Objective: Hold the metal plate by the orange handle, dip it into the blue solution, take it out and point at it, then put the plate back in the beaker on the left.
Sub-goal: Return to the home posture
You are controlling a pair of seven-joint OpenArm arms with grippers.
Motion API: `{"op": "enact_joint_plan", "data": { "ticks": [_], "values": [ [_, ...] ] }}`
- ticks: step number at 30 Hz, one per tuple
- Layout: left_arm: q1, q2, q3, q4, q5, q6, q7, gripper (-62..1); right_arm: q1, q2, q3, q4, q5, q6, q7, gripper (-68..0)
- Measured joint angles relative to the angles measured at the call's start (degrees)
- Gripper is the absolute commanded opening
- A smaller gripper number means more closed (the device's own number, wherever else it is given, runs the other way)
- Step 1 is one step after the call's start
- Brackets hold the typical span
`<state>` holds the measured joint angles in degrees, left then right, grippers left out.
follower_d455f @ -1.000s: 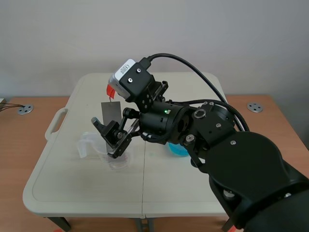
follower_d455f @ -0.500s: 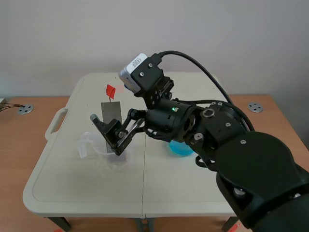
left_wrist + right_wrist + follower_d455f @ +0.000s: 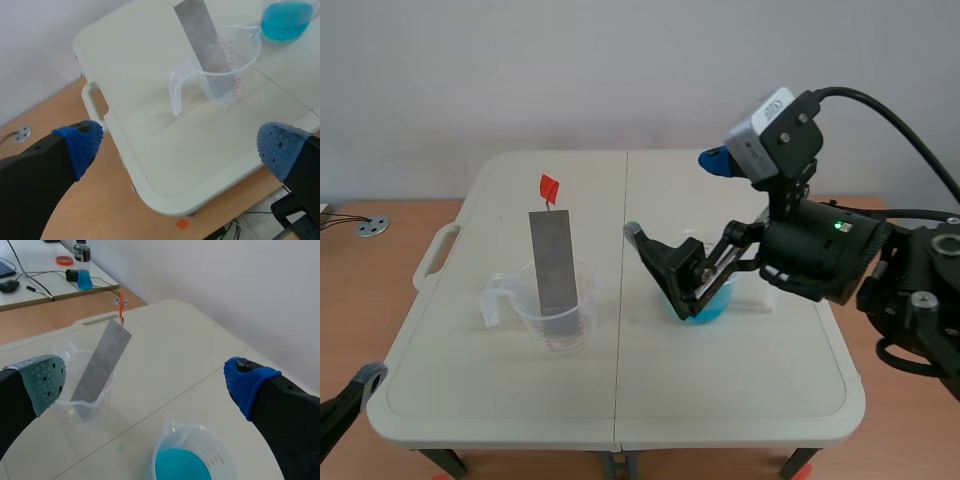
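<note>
Metal plate [image 3: 552, 262] leans in left beaker [image 3: 558, 318], orange handle [image 3: 549, 187] up, ungripped. Your right gripper [image 3: 670, 270] gapes empty above blue solution [image 3: 708, 300]; left gripper [image 3: 180, 147] likewise empty, wide. Risk: handle small, plate loose. Clip it reaching in and you tip plate or beaker.

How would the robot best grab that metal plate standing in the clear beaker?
By the orange handle at its top, coming from above. The metal plate leans with its lower end inside the beaker, whose wall blocks a side approach; the small handle sticks up free, well above the rim.
</note>
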<state>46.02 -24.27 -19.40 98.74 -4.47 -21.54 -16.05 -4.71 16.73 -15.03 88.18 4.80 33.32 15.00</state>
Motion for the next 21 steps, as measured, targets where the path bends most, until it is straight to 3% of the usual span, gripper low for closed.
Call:
{"op": "enact_joint_plan", "data": {
  "ticks": [9,13,16,21],
  "values": [
    [-8.61,-0.81,2.56,0.0,0.13,-2.56,0.57,1.4,-13.22,7.06,8.76,11.13,5.29,-1.01,-3.1,-1.2],
    [-12.61,-0.81,5.31,0.0,0.42,-3.23,1.55,1.4,-19.89,7.56,14.21,15.39,5.4,-1.03,-3.1,-1.2],
    [-15.41,-0.81,8.61,0.0,2.34,-3.82,4.13,1.4,-24.22,7.56,17.86,17.77,5.44,-1.03,-3.1,-1.2],
    [-19.28,-1.18,13.25,0.61,2.32,-3.76,4.92,1.4,-28.57,7.56,20.57,19.96,7.52,-1.01,-3.1,-1.2]
  ]
}}
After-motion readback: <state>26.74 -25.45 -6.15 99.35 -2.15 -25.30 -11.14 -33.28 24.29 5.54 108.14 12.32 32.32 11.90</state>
